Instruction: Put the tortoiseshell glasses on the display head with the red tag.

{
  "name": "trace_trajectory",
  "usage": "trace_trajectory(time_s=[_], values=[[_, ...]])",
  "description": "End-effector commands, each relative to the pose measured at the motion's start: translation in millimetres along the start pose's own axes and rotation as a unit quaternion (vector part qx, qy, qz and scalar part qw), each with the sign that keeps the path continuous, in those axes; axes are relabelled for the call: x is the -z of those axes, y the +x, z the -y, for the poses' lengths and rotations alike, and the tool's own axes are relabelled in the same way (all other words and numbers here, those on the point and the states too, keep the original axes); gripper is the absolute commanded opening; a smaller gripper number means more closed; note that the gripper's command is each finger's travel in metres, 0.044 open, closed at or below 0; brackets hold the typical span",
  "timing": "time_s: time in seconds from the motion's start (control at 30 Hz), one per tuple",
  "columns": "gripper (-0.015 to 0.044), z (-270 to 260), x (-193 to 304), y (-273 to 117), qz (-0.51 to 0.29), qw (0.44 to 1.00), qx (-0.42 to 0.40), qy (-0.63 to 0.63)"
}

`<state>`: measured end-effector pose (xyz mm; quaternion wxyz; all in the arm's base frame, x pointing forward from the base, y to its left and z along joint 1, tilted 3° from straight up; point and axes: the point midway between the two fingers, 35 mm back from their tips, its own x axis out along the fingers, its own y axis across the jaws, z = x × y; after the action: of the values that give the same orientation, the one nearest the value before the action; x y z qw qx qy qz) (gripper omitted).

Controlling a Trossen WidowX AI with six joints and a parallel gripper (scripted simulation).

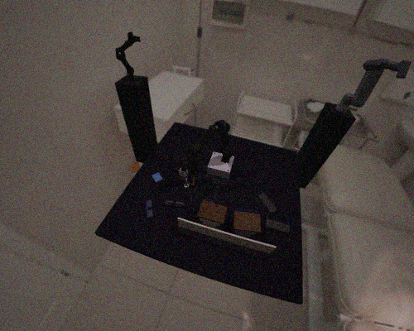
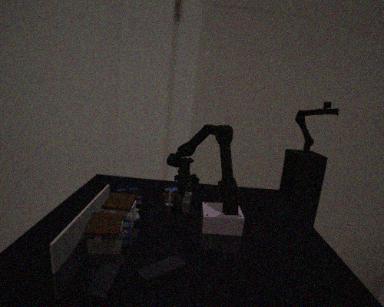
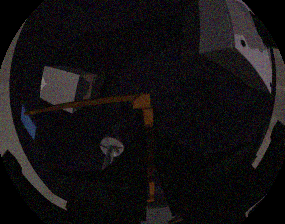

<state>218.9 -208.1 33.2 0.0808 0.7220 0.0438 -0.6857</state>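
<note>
The scene is very dim. My gripper (image 1: 185, 174) (image 2: 185, 187) (image 3: 146, 132) hangs low over the dark table (image 1: 235, 273), left of the arm's white base (image 1: 219, 166) (image 2: 222, 224). It is shut on the tortoiseshell glasses (image 3: 93, 103). In the wrist view they show as a thin orange-brown frame running up from the fingers and off to the left. Two brown-topped display heads (image 1: 212, 211) (image 1: 247, 221) (image 2: 119, 200) (image 2: 104, 222) stand side by side behind a white board (image 1: 227, 237) (image 2: 77, 230), in front of the gripper and apart from it. I cannot make out a red tag.
A blue square (image 1: 156, 177) and small blue items (image 1: 148, 208) lie on the table's left part. Dark flat objects (image 1: 267, 201) (image 1: 277, 226) lie to the right of the heads. Two black pillars (image 1: 137, 117) (image 1: 324, 142) with camera arms stand at the back corners.
</note>
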Motion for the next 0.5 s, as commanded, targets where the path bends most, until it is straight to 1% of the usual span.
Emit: trace_trajectory(time_s=[0.0,0.47], values=[[0.0,0.9,-0.2,2.1,-0.003,1.0,-0.001,0.002],[0.0,6.0,-8.6,2.3,-0.002,1.0,-0.001,0.002]])
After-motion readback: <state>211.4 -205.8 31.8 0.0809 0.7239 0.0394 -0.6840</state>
